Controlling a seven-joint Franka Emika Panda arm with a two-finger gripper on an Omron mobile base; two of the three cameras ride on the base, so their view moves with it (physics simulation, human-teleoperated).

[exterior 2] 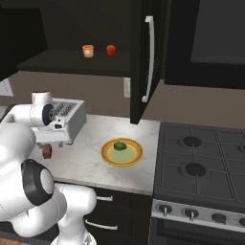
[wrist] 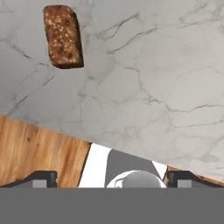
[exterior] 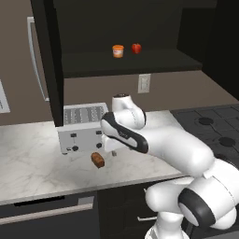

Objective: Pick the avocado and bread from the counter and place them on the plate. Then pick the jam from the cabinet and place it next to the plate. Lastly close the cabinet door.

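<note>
The reddish-brown bread (wrist: 62, 36) lies on the white marble counter (wrist: 166, 87), up and left of my gripper (wrist: 113, 177). Its two fingertips (wrist: 41, 177) stand wide apart with nothing between them. From the base, the open gripper (exterior: 110, 150) hangs just right of the bread (exterior: 97, 160), in front of the toaster. The dark green avocado (exterior 2: 119, 146) rests on the yellow-rimmed plate (exterior 2: 106, 154). The orange jam (exterior 2: 88, 50) jar stands on the shelf of the dark cabinet (exterior 2: 72, 64). The cabinet door (exterior 2: 140, 62) with its silver handle stands open.
A silver toaster (exterior: 81, 127) stands at the back of the counter behind my hand. A red round fruit (exterior: 136, 48) sits beside the jam (exterior: 118, 51). A black stove (exterior 2: 201, 162) adjoins the counter on the right. The counter's front edge and the wood floor (wrist: 39, 148) lie below the gripper.
</note>
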